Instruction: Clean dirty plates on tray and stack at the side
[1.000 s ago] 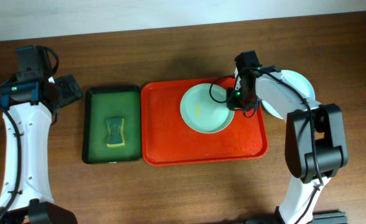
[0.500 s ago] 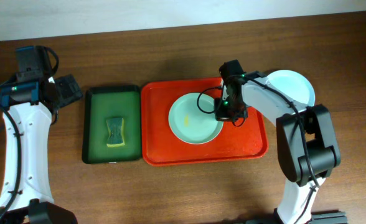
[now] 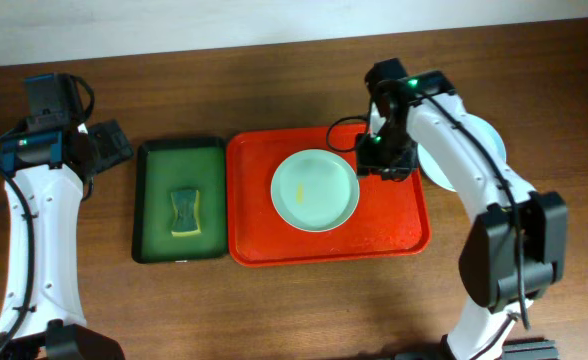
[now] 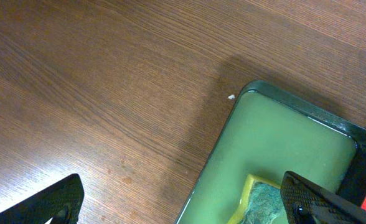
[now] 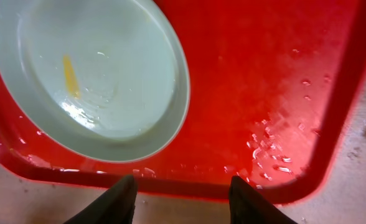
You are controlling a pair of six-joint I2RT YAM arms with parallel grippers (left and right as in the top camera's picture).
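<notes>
Hovering over red tray (image 3: 259, 245) at 2 o'clock of mint plate (image 3: 314, 189): right fingers (image 5: 117, 199) apart, empty. Plate sits mid-tray, yellow smear (image 5: 68, 73) inside. Second pale plate (image 3: 489, 135) on tabletop (image 3: 274, 310) off tray's 2 o'clock corner. Left fingers (image 4: 52, 202) apart, empty, above bare tabletop left of green tray (image 4: 276, 155).

I see the red tray (image 3: 259, 225) lying flat mid-counter, its long side running left to right, its low rim and rounded corners wet with droplets (image 5: 276, 149). 1 pale mint plate (image 3: 314, 188) sits upright on it, slightly left of centre, glistening, with a short yellow smear (image 5: 68, 74) left of its middle. A 2nd plate (image 3: 492, 140), also pale, rests on the counter just beside the tray's right end, partly hidden from me.
</notes>
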